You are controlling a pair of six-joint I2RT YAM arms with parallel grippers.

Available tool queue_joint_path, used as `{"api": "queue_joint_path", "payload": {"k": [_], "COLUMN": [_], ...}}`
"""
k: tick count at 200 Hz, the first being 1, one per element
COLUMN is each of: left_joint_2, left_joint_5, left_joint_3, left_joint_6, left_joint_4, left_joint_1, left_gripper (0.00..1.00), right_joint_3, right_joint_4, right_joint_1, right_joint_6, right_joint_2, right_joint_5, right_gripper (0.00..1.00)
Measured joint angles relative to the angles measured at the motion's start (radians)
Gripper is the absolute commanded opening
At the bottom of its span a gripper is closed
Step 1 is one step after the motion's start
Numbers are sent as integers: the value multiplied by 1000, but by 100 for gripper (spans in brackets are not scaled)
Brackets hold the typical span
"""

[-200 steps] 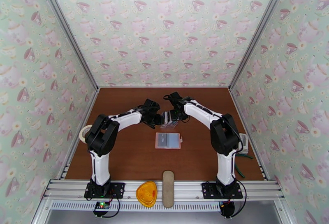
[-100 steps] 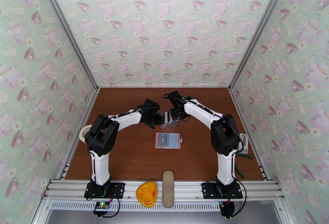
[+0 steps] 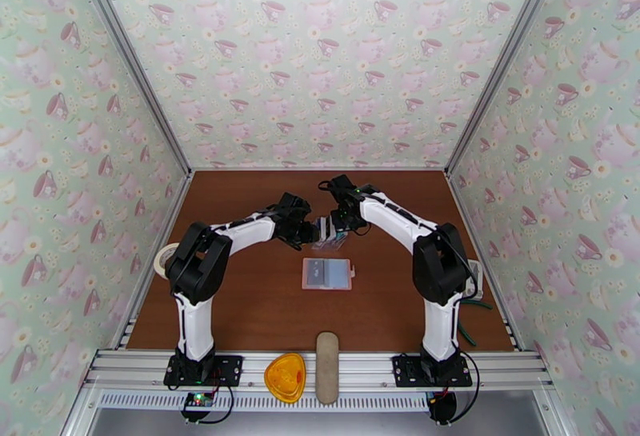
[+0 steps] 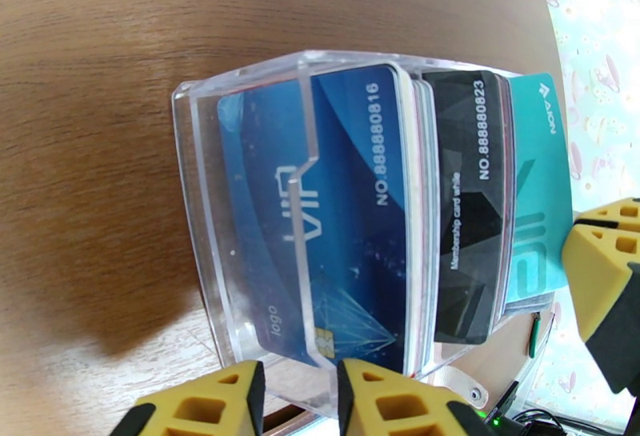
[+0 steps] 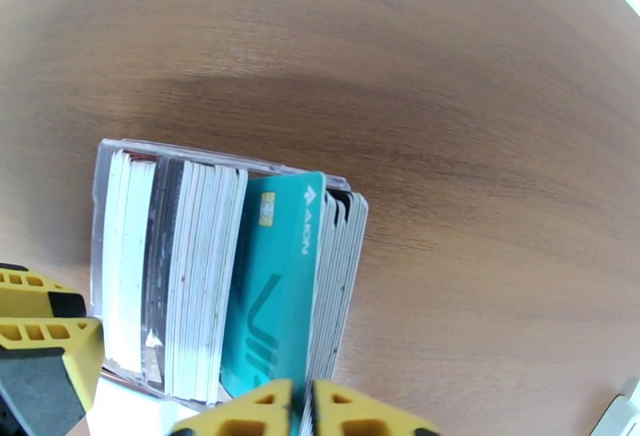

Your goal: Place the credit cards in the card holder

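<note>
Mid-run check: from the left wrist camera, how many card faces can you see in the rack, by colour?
blue card: 1
black card: 1
teal card: 1
Total: 3 faces.
The other cards in the clear rack show edges only and are too tightly packed to count.

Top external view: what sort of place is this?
Probably a purpose-built robot test booth: teacup-wallpapered panels in aluminium framing enclose a brown wooden table, with two arms bolted to a metal rail at its near edge.
</note>
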Motion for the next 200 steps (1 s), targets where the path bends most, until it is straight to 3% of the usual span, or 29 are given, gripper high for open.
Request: {"api": "queue_joint_path", "payload": {"k": [13, 117, 134, 145, 200], "left_joint_2": [0, 0, 0, 0, 0], "left_joint_5": [0, 6, 6, 6, 7], "left_joint_3": [0, -6, -6, -6, -6], "left_joint_6": [0, -7, -7, -7, -7], "left_joint_4": [0, 10, 11, 11, 11], "left_joint_1": [0, 6, 6, 6, 6], "left_gripper": [31, 31, 31, 31, 31], "right_joint_3": [0, 0, 0, -3, -43], "right_joint_4": [0, 12, 14, 18, 23], "right_joint_1": [0, 8, 11, 11, 13], "right_joint_6": [-1, -1, 3, -2, 10], "right_joint_2": [0, 0, 0, -2, -64], "right_joint_5": [-3, -124, -126, -119, -54], "right_gripper": [0, 0, 24, 34, 46]}}
